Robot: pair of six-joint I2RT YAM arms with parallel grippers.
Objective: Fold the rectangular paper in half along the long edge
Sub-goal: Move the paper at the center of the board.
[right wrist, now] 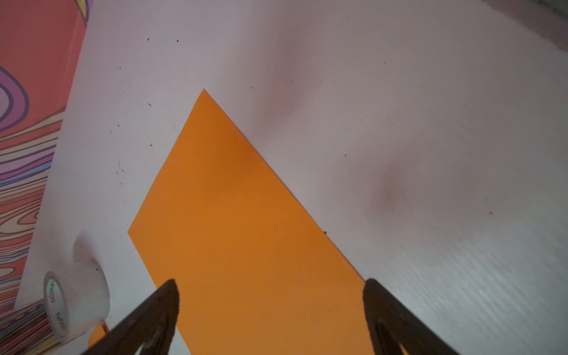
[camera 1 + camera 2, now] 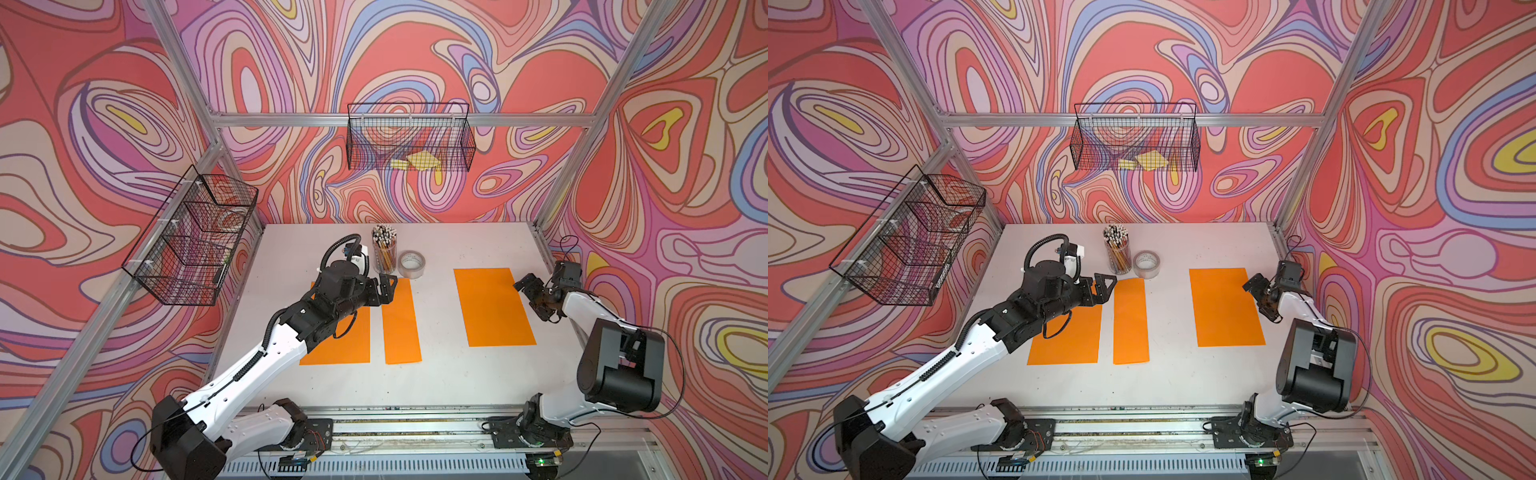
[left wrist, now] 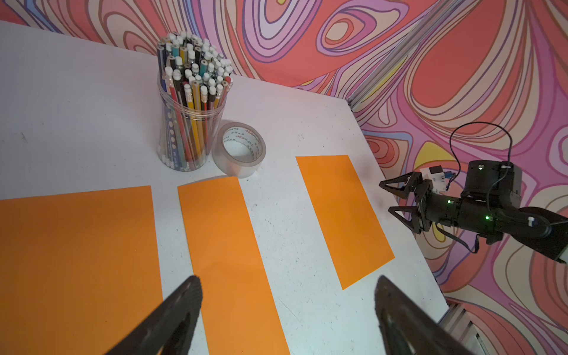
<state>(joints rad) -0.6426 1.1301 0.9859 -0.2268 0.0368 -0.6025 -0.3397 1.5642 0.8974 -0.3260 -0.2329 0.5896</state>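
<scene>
Three orange paper sheets lie flat on the white table. A wide sheet lies partly under my left arm. Beside it is a narrow sheet, about half as wide. Apart on the right lies another wide sheet. My left gripper hangs open above the far end of the narrow sheet, empty. My right gripper is open and empty, at the far right edge of the right sheet, which shows between its fingers.
A clear cup of pencils and a tape roll stand just beyond the narrow sheet. A wire basket hangs on the left frame. Another basket hangs on the back rail with yellow notes inside.
</scene>
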